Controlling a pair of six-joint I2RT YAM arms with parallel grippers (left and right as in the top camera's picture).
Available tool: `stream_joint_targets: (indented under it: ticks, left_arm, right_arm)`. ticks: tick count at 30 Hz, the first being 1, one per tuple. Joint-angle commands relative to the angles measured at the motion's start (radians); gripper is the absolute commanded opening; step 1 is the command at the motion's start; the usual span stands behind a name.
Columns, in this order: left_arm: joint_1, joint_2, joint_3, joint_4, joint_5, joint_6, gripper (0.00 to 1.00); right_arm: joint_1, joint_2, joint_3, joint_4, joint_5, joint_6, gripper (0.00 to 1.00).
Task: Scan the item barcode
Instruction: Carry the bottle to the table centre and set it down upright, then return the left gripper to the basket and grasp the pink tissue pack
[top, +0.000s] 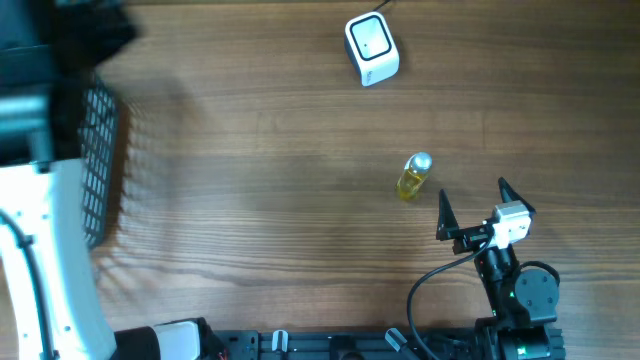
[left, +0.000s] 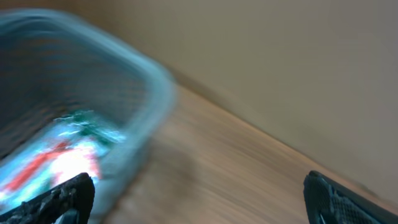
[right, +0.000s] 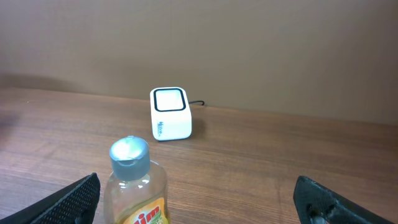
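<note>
While the right claw (top: 472, 190) is hovering over the near right part of the wooden table (top: 250, 200), its fingers are standing spread wide apart and gripping nothing at all. The little bottle (top: 414, 176) of yellow liquid is sitting on the table just ahead of that claw and a bit to its left, not touching either finger. From the right wrist camera it's standing upright with its silver cap (right: 129, 152) on top, showing up nearer the finger on the left of that picture. The white scanner (top: 371, 48) is sitting well beyond the bottle near the far edge of the table, with a thin cord (right: 198, 103) trailing off behind it.

Over on the left side, the left claw (left: 199, 202) is also hanging wide open and empty, going by its own camera. That view is coming out really blurry, but it's pointing at a mesh basket (left: 146, 84) with something colourful (left: 74, 146) lying inside, and I can't tell what it is. From overhead, the basket is sitting at the left edge of the table, partly hidden under the left arm (top: 50, 260).
</note>
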Motion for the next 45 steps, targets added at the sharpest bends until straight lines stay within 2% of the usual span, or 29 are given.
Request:
stream_joint_targets:
  ticks: [1,5,9,20,40,42,43,45]
  left_arm:
    - [0.227,0.004,0.008,-0.062,-0.019,-0.017,1.0]
    - [0.401,0.082,0.007,-0.146,-0.012,-0.071,1.0]
    - [0.467,0.191,0.007,-0.202,0.022,-0.069,1.0]
    - [0.472,0.466,0.007,-0.228,0.127,-0.069,1.0]
    - [0.467,0.659,-0.022,-0.114,0.172,-0.069,1.0]
    - [0.467,0.659,-0.056,-0.083,0.172,-0.069,0.9]
    - [0.467,0.659,-0.064,-0.078,0.172,-0.069,0.79]
    - [0.467,0.659,-0.068,-0.076,0.172,-0.069,0.74]
  right_arm:
    - [0.003,-0.006,-0.001,0.005,-0.014,-0.014,1.0]
    - [0.003,-0.006,-0.001,0.006,-0.014,-0.014,1.0]
    - [0.003,-0.006,-0.001,0.006,-0.014,-0.014,1.0]
    - [0.003,-0.006,-0.001,0.006,-0.014,-0.014,1.0]
    - [0.003,-0.006,-0.001,0.005,-0.014,-0.014,1.0]
    - [0.003,-0.006,-0.001,0.006,-0.014,-0.014,1.0]
    - [0.003,-0.006,-0.001,0.005,-0.014,-0.014,1.0]
    - [0.003,-0.006,-0.001,0.006,-0.014,-0.014,1.0]
